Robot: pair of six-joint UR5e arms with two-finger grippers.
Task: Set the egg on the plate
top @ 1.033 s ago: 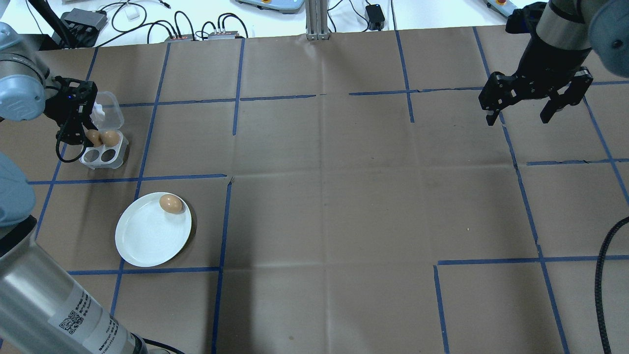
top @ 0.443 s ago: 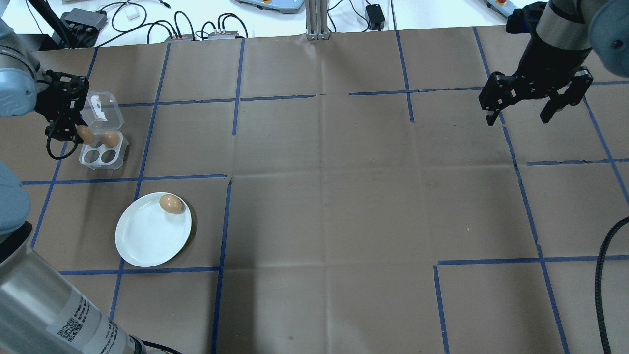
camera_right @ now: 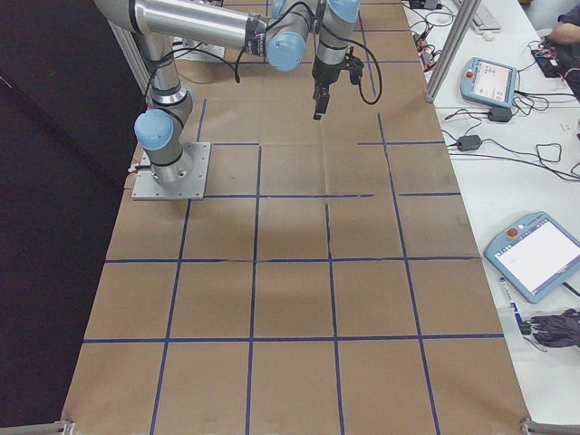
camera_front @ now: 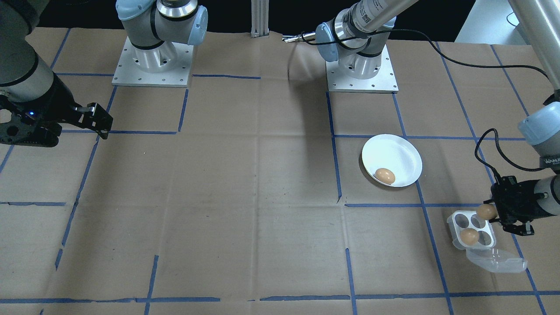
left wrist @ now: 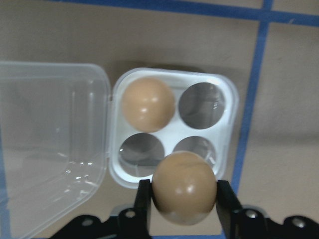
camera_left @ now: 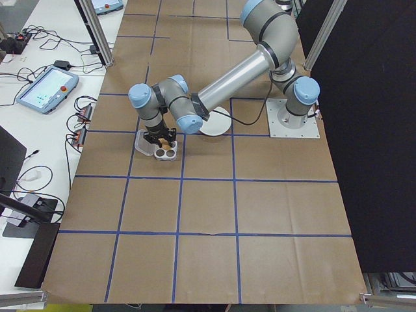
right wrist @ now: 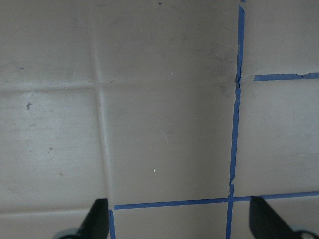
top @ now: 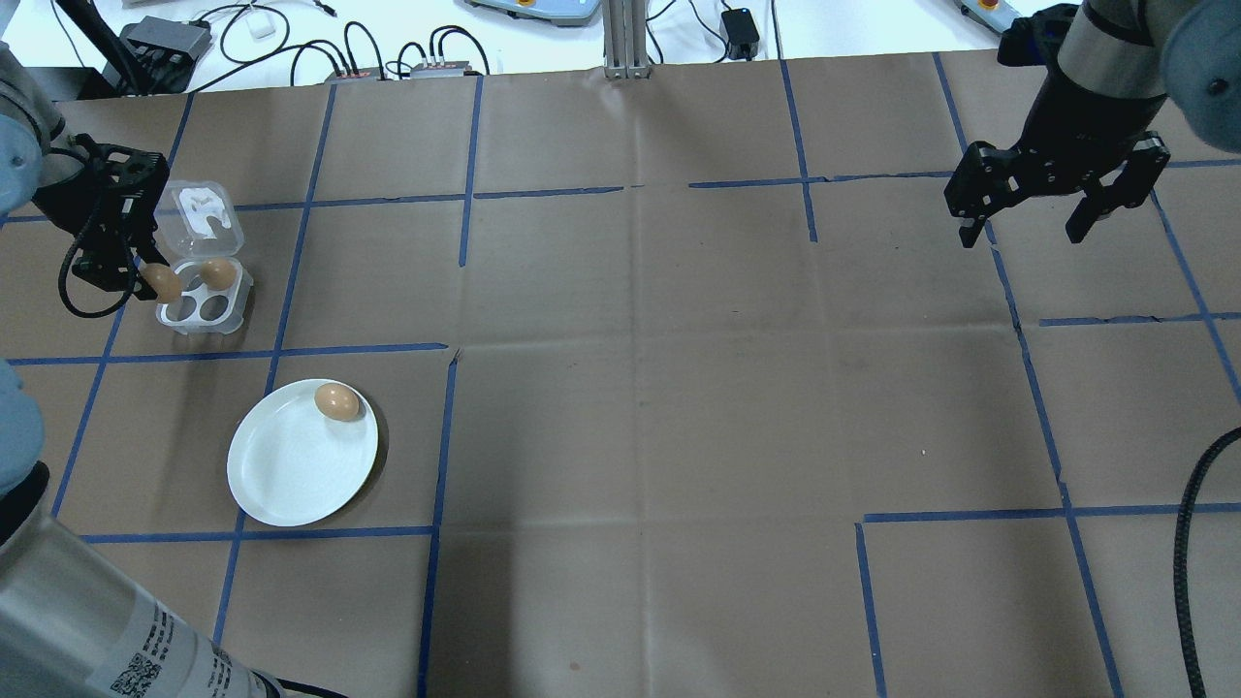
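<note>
Taking the egg tray (top: 199, 302) as the landmark: the left gripper (top: 145, 279) hangs over its outer edge, fingers closed on a brown egg (top: 162, 282) lifted clear of the cups. A second egg (top: 219, 272) sits in one cup of the tray; the other three cups show empty, and the clear lid (top: 202, 211) lies folded open behind. Nearer the robot than the tray rests the white plate (top: 291, 470), a third egg (top: 336, 401) by its rim. Far across the paper-covered table (top: 640, 388) from the tray, the right gripper (top: 1030, 231) hovers with jaws spread wide, holding nothing.
</note>
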